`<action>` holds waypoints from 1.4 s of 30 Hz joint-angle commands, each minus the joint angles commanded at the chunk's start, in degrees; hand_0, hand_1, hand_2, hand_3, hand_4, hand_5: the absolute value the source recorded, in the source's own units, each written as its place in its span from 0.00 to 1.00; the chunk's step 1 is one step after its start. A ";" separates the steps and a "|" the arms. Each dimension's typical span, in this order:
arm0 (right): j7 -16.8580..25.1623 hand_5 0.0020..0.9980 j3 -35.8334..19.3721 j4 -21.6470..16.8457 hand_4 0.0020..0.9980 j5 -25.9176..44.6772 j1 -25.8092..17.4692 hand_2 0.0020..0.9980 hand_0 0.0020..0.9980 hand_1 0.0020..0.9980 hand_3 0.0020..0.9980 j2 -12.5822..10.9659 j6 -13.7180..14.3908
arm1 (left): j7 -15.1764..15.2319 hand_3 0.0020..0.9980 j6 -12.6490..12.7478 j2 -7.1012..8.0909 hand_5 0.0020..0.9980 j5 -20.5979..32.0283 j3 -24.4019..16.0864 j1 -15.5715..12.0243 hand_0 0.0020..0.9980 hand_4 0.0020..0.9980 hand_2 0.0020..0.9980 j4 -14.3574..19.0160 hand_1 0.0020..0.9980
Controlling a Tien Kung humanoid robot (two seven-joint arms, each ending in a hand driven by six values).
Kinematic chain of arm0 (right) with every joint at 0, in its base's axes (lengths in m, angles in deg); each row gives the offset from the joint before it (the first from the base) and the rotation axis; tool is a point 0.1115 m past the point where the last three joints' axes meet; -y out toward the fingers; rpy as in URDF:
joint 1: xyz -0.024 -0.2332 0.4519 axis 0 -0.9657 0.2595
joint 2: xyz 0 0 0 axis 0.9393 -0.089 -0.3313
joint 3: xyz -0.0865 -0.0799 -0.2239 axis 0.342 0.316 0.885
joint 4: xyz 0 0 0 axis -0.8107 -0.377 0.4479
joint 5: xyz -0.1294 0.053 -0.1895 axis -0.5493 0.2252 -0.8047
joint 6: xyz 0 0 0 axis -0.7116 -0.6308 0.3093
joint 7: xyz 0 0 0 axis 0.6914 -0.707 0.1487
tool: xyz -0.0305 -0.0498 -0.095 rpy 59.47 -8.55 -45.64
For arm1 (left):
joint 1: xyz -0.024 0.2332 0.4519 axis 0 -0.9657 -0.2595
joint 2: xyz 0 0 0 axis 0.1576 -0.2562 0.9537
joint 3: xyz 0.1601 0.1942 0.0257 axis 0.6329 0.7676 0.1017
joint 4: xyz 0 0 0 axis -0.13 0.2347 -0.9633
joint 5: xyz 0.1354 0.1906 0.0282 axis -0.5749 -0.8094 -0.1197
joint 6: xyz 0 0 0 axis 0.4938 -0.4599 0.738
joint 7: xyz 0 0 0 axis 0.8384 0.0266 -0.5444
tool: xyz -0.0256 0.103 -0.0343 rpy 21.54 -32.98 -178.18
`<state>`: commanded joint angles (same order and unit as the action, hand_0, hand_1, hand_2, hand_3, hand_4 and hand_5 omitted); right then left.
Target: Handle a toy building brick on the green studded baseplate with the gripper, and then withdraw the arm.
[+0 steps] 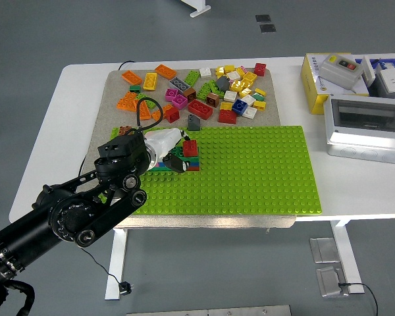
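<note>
The left hand [173, 153] reaches over the green baseplate [250, 171] near its far-left corner — fingers touching the red brick [191, 147] atop a small stack, though a firm clamp cannot be confirmed.

Left arm [66, 220]: black housing with round joint covers and exposed bolt rings. Left hand [168, 150]: white shell, dark fingertips. A thin black cable [142, 108] loops above the wrist.
</note>
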<state>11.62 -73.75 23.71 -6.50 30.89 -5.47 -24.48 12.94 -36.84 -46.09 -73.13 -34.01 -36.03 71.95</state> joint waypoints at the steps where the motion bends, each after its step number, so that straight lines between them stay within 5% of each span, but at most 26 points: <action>1: -0.01 0.81 -0.02 0.00 0.43 -0.05 -0.01 0.62 0.69 0.64 0.66 0.00 0.00 | 0.00 0.90 -0.01 0.03 0.33 0.00 -0.09 -0.02 0.94 0.73 0.98 0.10 0.96; 15: -0.07 0.80 -0.64 0.00 0.42 -0.62 -0.21 0.62 0.69 0.64 0.66 -0.09 0.06 | 0.00 0.88 -2.71 1.78 0.35 -0.11 -4.39 -1.03 0.94 0.74 0.98 7.13 0.96; 17: -0.03 0.80 -0.72 0.00 0.42 -0.70 -0.25 0.62 0.69 0.64 0.66 -0.10 0.07 | 0.00 0.88 -3.05 3.08 0.35 -1.01 -6.56 -1.80 0.94 0.74 0.98 9.82 0.96; 18: 0.01 0.81 -0.72 0.00 0.42 -0.63 -0.29 0.62 0.69 0.64 0.66 -0.12 0.08 | 0.00 0.74 -3.06 3.90 0.46 -1.67 -7.70 -2.20 0.94 0.69 0.92 11.40 0.93; 23: 0.27 0.81 -0.93 0.00 0.42 -0.47 -0.50 0.62 0.69 0.64 0.66 -0.25 0.10 | 0.00 0.74 -1.06 8.68 0.46 -4.79 -11.14 -3.47 0.94 0.69 0.92 19.42 0.93; 30: 0.34 0.81 -1.76 0.00 0.42 -1.20 -0.56 0.62 0.69 0.64 0.66 -0.16 0.13 | 0.00 0.65 2.57 10.83 0.54 -7.97 -7.59 -3.72 0.95 0.67 0.90 28.20 0.92; 42: 0.46 0.80 -1.65 0.00 0.41 -0.81 -0.48 0.62 0.69 0.64 0.66 -0.13 0.23 | 0.00 0.65 7.63 9.04 0.58 -9.59 -0.13 -3.25 0.95 0.67 0.90 23.48 0.92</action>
<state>12.08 -75.40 23.71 -7.30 30.41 -5.60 -24.25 12.94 -29.21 -37.05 -82.72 -34.15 -39.29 95.43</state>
